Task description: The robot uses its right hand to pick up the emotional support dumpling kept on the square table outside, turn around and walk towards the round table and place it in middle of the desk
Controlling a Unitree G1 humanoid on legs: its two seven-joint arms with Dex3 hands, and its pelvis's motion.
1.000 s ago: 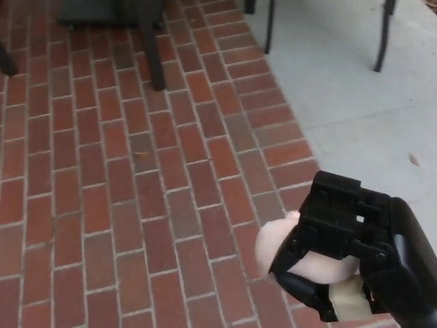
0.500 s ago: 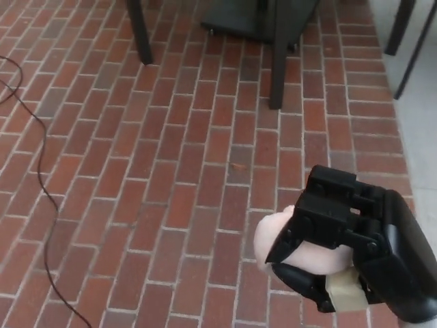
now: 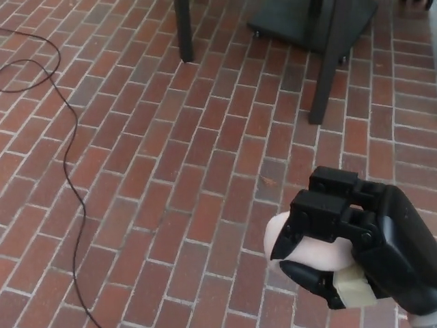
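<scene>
Gripping the pale dumpling (image 3: 311, 249): right hand (image 3: 355, 246), near right, fingers (image 3: 321, 215) wrapped tightly over its top, thumb beneath. Brick floor (image 3: 171, 171) below; black cable (image 3: 65, 164) at left.

My view has swung left: the black cable (image 3: 65, 147) now crosses the bricks, and the concrete slab is gone.

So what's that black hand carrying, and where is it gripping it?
The right hand holds the pale, rounded emotional support dumpling, fingers wrapped over its top and thumb beneath, its left end sticking out. No left hand shows.
</scene>
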